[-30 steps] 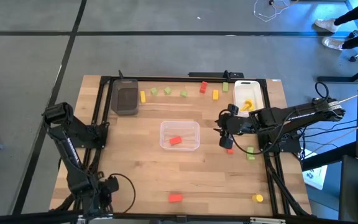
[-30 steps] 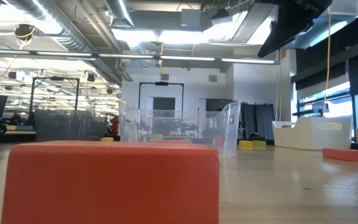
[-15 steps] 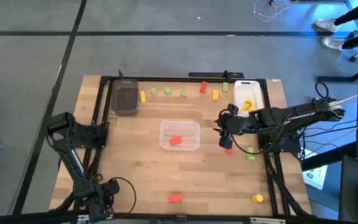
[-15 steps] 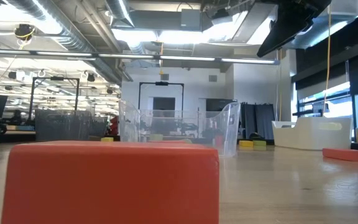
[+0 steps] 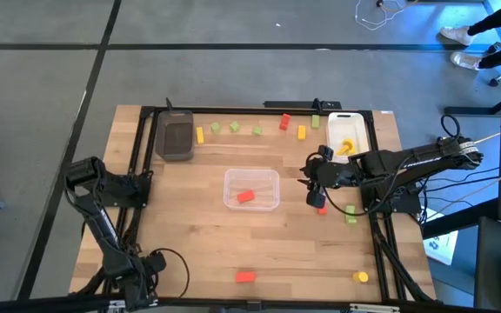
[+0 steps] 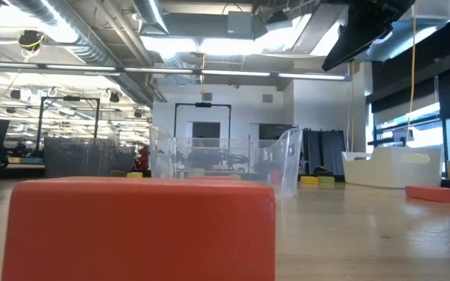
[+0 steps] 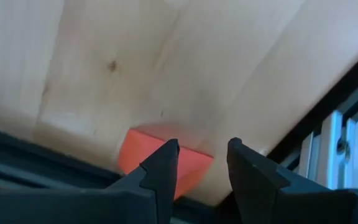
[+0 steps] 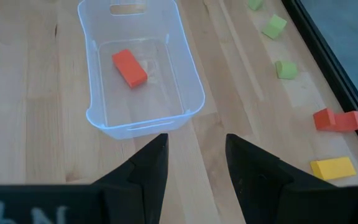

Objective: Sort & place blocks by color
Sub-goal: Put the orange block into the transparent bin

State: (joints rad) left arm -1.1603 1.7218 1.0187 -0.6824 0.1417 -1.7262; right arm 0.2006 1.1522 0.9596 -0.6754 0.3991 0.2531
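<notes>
The left gripper [image 5: 153,262] sat low at the table's [image 5: 198,235] near-left corner. Its fingers were parted by a narrow gap and held nothing, and its wrist view showed a red block [image 7: 160,158] on the wood just beyond the tips.

The right gripper [image 5: 313,188] hung over the table between the clear tray [image 5: 251,176] and the white tray [image 5: 359,130]. Its fingers were moderately apart and empty, with a second red block [image 5: 322,209] lying just beside it.

From the left, a dark grey tray [image 5: 177,139] stood at the far-left corner. A row of loose blocks ran along the far edge:
- a yellow block [image 5: 200,135]
- three green blocks [image 5: 234,127]
- a red notched block [image 5: 284,122]
- another yellow block [image 5: 303,132]
- another green block

The clear tray sat mid-table with one red brick [image 5: 245,196] inside, and nothing lay between it and the right gripper. The white tray held yellow pieces [image 5: 346,148] whose number could not be told.

A lone green block [image 5: 350,211] lay near the right edge. A red near-edge block [image 5: 245,276] and a yellow near-edge block [image 5: 361,276] lay well apart along the near edge.

Counted from above, there were three trays, four red blocks, five green blocks and three loose yellow blocks.
</notes>
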